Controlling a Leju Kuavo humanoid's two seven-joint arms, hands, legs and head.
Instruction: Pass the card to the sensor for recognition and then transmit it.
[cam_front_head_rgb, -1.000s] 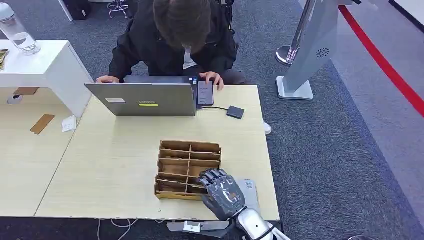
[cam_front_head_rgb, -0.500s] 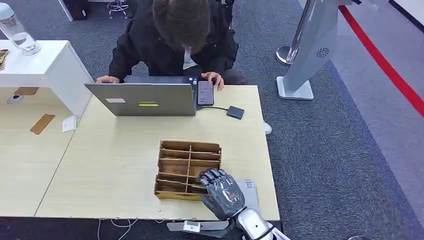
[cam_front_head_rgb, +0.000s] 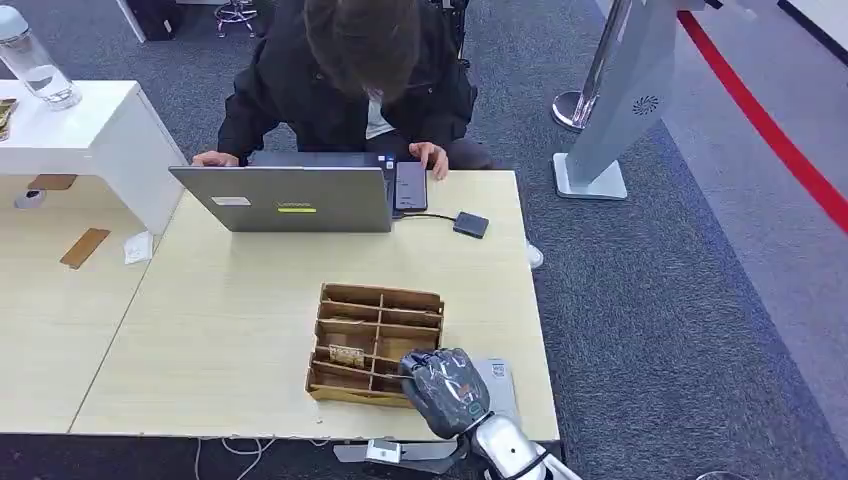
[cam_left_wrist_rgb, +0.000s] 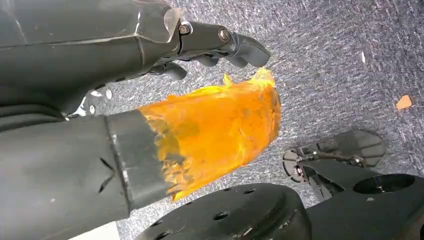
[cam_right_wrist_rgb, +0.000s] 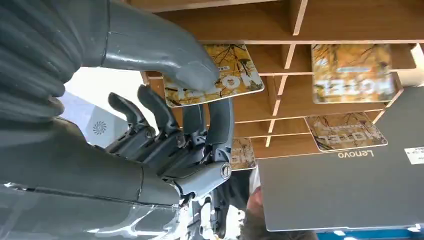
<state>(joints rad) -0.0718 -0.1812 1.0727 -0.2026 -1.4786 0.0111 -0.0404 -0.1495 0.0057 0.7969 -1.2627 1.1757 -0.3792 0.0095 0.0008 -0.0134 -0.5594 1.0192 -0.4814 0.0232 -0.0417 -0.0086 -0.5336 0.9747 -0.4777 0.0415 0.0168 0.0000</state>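
Wooden organizer (cam_front_head_rgb: 375, 340): right hand (cam_right_wrist_rgb: 165, 100) pinches yellow-leaf card (cam_right_wrist_rgb: 235, 75)

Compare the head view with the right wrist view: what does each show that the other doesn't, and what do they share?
Head view alone: the small dark sensor box on its cable, the water bottle, and the whole table.

Right wrist view alone: the thumb and fingers pinching a printed card, with more cards lying in other compartments.

Both: the right hand, the wooden divider tray and the laptop.
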